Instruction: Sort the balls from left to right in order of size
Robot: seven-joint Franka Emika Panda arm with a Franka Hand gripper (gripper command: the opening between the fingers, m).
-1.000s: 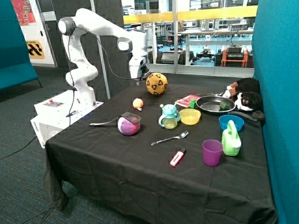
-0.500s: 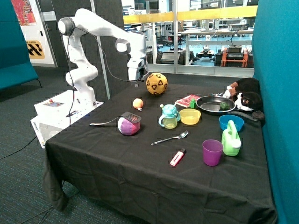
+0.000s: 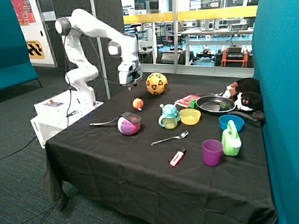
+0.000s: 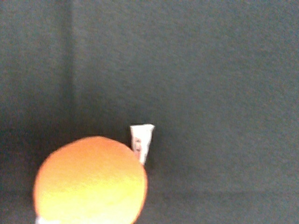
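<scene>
Three balls lie on the black tablecloth. A large yellow ball [image 3: 156, 83] with black marks sits at the back. The small orange-yellow ball [image 3: 138, 103] lies in front of it, and the mid-sized pink and white ball [image 3: 128, 125] is nearer the front. My gripper [image 3: 134, 84] hangs in the air above and just behind the small ball, beside the large yellow one. In the wrist view the small orange-yellow ball [image 4: 91, 182] fills the lower part, with a small white tag [image 4: 141, 140] at its edge. Nothing shows in the gripper.
A black spatula [image 3: 122, 119] rests against the pink ball. Nearby stand a teal sippy cup [image 3: 169, 116], a yellow bowl [image 3: 190, 116], a frying pan [image 3: 215, 104], a fork [image 3: 170, 138], a purple cup [image 3: 212, 152], a green watering can [image 3: 231, 140] and a blue bowl [image 3: 231, 122].
The arm has swung away from the large yellow ball toward the table's back corner, and the gripper has come a little lower. The balls have not moved.
</scene>
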